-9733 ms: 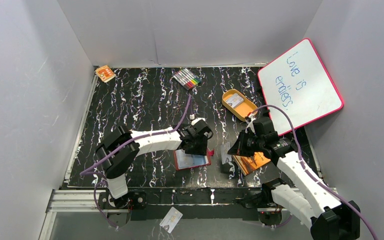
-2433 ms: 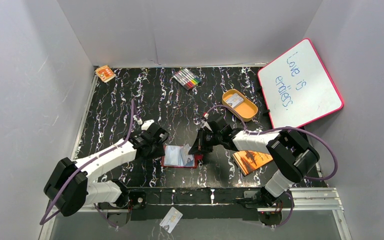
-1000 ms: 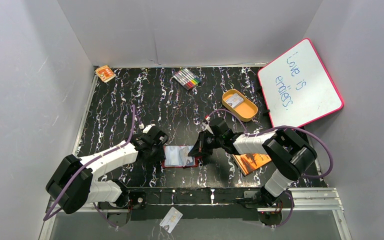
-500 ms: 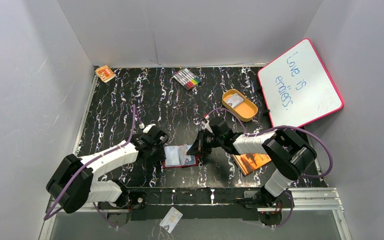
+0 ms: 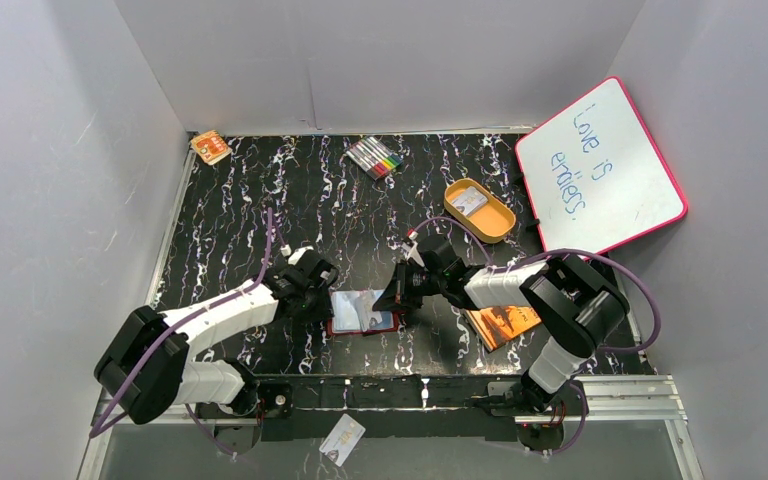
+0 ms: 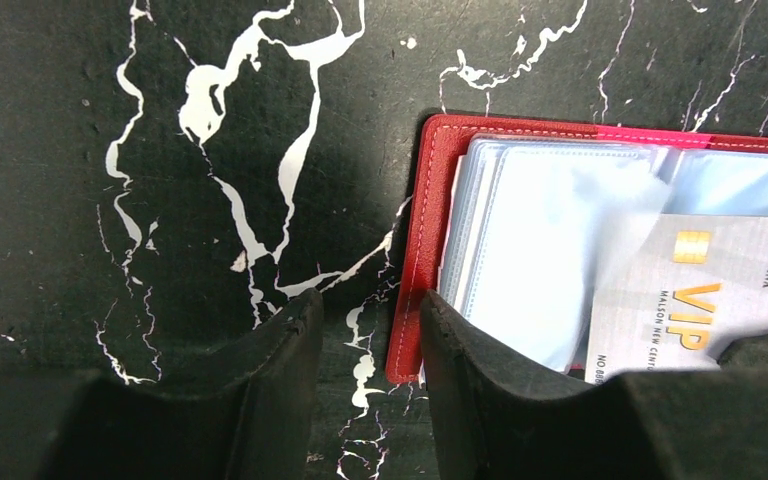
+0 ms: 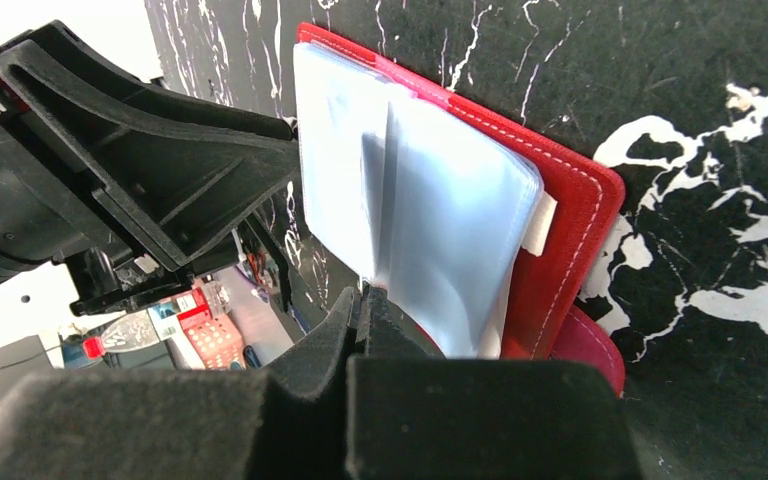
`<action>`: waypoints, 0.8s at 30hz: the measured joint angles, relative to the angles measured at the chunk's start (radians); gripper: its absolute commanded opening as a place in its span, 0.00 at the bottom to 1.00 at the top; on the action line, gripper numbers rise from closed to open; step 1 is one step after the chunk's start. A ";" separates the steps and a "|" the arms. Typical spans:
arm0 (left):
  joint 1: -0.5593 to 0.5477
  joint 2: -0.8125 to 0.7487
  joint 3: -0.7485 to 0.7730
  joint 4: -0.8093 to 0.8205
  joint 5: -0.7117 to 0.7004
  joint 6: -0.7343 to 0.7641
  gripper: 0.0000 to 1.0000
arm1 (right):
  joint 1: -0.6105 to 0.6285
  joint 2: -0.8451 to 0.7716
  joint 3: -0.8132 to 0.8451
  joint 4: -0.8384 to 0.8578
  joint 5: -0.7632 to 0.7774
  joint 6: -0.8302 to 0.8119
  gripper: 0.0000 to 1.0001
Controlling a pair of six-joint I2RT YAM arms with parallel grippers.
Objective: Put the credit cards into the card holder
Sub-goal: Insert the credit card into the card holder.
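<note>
Black, white-veined bench (image 5: 260,200) sat boxed in by plain grey walls, and near its front edge both arms reached to one thing; the left tool (image 6: 368,312) stood partly spread, straddling the left edge of the small dark-red leather-look card holder (image 6: 428,200), with one finger (image 6: 260,380) over the bare bench and the other over the stack of clear plastic sleeves (image 6: 540,240); the right tool (image 7: 363,300) pointed in from the opposite side with its fingers pressed together, the tip gripping the edge of a credit card; the card holder lay open between the two tools, some sleeves lifted; the whitish plastic credit card (image 6: 705,290) printed VIP in gold lay slanted across its right half, a sleeve's corner overlapping it; just in front of the right arm, partly under it, lay a thick orange booklet with a dark picture (image 5: 503,320); farther back stood an orange oval tray (image 5: 500,225) with another pale card (image 5: 470,201) inside; a pink-framed whiteboard (image 5: 600,160) with blue handwriting leaned at the right wall; a pack of coloured markers (image 5: 375,157) lay near the back wall and a small orange packet (image 5: 210,147) in the back left corner; one more whitish card (image 5: 342,438) lay below the bench's front rail.
</note>
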 measured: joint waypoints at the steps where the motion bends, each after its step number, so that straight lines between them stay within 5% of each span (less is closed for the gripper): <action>1: 0.000 0.001 0.000 0.002 0.001 0.000 0.39 | 0.000 0.003 -0.001 0.000 0.001 0.000 0.00; 24: 0.005 0.010 0.004 0.012 0.017 0.012 0.39 | 0.000 0.035 -0.011 0.034 0.060 -0.055 0.00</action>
